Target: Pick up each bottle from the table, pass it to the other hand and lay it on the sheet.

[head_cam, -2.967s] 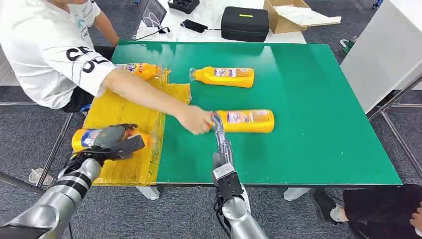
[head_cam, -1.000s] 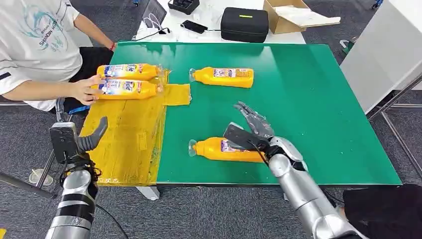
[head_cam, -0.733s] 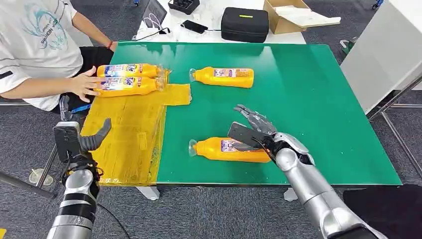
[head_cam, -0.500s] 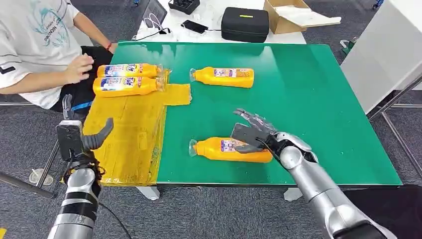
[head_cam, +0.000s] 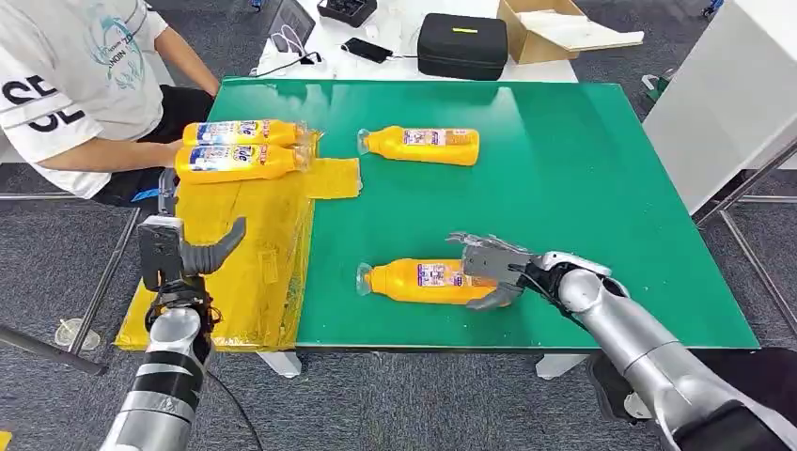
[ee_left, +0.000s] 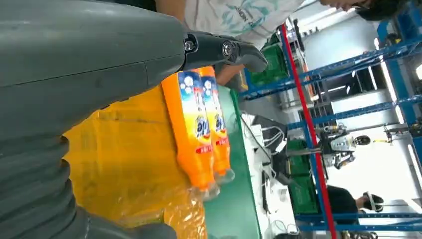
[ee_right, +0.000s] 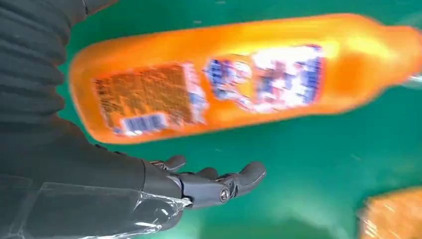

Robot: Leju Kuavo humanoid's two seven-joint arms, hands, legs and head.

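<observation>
Right hand (head_cam: 489,268) dropped beside near bottle (head_cam: 423,281), fingers spread; left hand (head_cam: 188,252) empty; four bottles.

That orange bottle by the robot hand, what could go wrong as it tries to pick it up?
The bottle lies on its side on the smooth green table, so the open right robot hand closing at its base end might roll or push it away. Gripped near one end, it could tilt and slip during the handover.
</observation>
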